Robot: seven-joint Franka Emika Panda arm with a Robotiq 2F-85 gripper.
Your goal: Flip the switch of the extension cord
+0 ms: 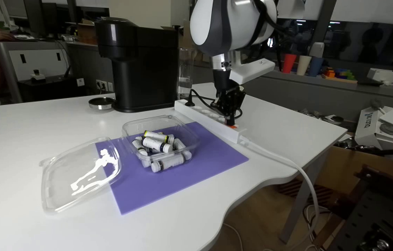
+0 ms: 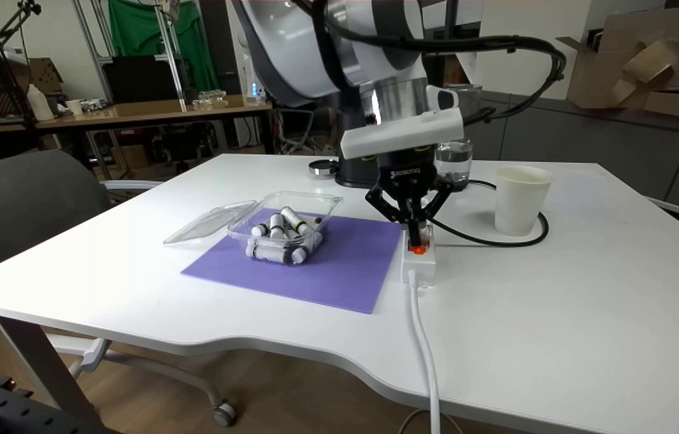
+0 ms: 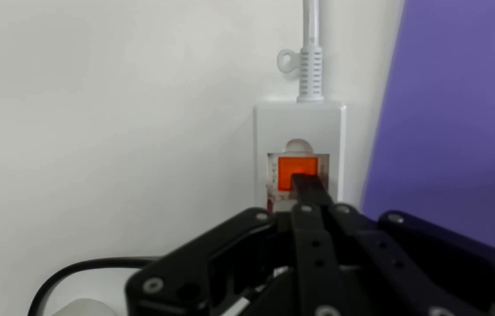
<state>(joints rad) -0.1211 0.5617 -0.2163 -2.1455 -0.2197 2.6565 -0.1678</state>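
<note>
The extension cord is a long white power strip that lies on the white table in both exterior views [image 1: 205,118] [image 2: 419,274]. Its white cable runs over the table's edge. The red-orange switch shows at the cable end in both exterior views [image 1: 233,127] [image 2: 418,250] and in the wrist view [image 3: 285,169]. My gripper [image 1: 230,122] [image 2: 416,240] points down over the switch, fingers shut with nothing between them. In the wrist view the fingertips [image 3: 306,179] cover the lower right part of the switch. They look to be on it, but contact and pressing cannot be told.
A purple mat [image 1: 213,160] lies beside the strip, bearing a clear box [image 1: 193,139] of white bottles. Its clear lid [image 1: 77,174] lies open. A black coffee machine [image 1: 147,66] and a water glass [image 2: 453,160] stand behind. A white cup [image 2: 520,202] stands near a black cable [image 2: 496,243].
</note>
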